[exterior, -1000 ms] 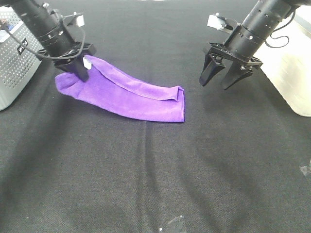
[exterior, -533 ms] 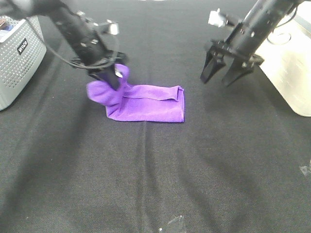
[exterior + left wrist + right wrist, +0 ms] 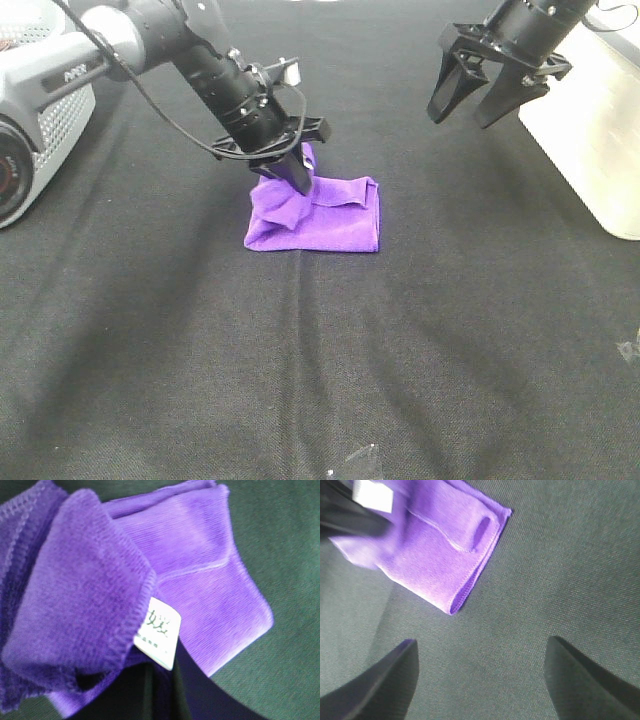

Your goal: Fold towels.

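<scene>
Left gripper [image 3: 292, 172] clamped tight on one end of the purple towel [image 3: 335, 215], pinching a bunched corner beside the small white tag [image 3: 158, 633]. Held end lifted and carried over the flat remainder, which lies just ahead of and below the fingertips on the black cloth tabletop [image 3: 330, 370]. Long axis of the flat part running from the left gripper toward the right arm's side, ending in a squared, doubled edge with a small open loop at the fold [image 3: 481, 532]. Coming move, by judgement, hangs on that line: the held end needs laying down along it so the hems meet at the far edge.

Right gripper [image 3: 497, 88] spread wide, holding nothing, hovering above the table well apart from the towel, which sits ahead of its fingers toward the left arm. Left arm plainly nearer, already in contact.

Soft microfiber pile, short and fuzzy, with a stitched hem showing as a ridged border in the left wrist view. Limp, draping in rounded folds rather than creasing sharply; likely to slump if released early. Perforated grey basket [image 3: 60, 120] off behind the left arm.
</scene>
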